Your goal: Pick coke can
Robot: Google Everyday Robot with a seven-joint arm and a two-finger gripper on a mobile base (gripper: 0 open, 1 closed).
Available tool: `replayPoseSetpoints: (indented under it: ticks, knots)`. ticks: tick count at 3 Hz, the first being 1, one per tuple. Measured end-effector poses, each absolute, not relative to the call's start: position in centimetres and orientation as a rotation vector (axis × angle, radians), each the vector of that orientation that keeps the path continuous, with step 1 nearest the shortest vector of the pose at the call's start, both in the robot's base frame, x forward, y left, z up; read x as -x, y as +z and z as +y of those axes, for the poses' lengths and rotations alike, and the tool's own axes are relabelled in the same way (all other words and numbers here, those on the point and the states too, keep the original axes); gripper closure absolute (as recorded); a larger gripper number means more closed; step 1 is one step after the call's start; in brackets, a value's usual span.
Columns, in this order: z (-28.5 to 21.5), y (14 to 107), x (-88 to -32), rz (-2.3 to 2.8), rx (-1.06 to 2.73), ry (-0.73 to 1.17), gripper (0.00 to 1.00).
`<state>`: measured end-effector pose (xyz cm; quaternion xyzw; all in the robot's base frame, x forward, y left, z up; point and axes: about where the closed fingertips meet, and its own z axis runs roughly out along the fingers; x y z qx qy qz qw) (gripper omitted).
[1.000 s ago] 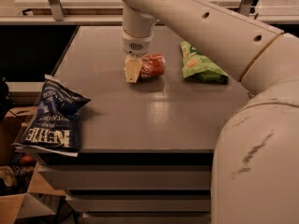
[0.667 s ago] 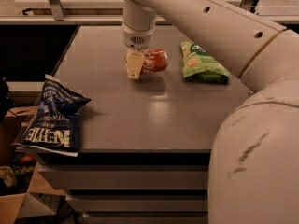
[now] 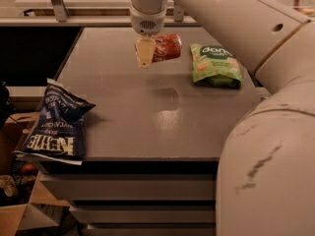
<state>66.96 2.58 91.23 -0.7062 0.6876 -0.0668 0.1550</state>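
The arm (image 3: 236,23) has come up since a second ago. Then it was pressed low over the can on the surface; now the can hangs clear of it, with a soft shadow (image 3: 165,96) on the bare grey below.

Taking things by size, there is 1 arm, reaching in from the near right corner toward the far edge. Under it is 1 tabletop (image 3: 123,132). On it lie 2 bags. 1 is the dark blue chip bag (image 3: 56,124), slumped over the left edge near the front corner. The other is the smaller green snack bag (image 3: 215,65), lying flat near the far right corner. Neither has stirred.

There is 1 coke can (image 3: 166,46), held in the air above the far middle of the tabletop, well apart from the blue bag and nearer the green one without touching it. Its long axis runs roughly along the far edge, tipped a little upward at the end toward the right edge.

Smallest is the 1 pincer (image 3: 145,53), clamped on the can. The can sticks out sideways from it toward the right edge, so the grip looks to sit at 1 end and not the middle. I'd judge that is what the next move turns on: a can held that far off centre could swing or slip if the lift is hurried.
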Motion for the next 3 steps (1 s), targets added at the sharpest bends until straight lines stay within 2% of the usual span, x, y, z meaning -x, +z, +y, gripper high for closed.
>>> replayPoseSetpoints:
  ticks: [3]
  knots:
    - [2.34, 93.73, -67.11, 1.937, 1.987, -0.191, 1.00]
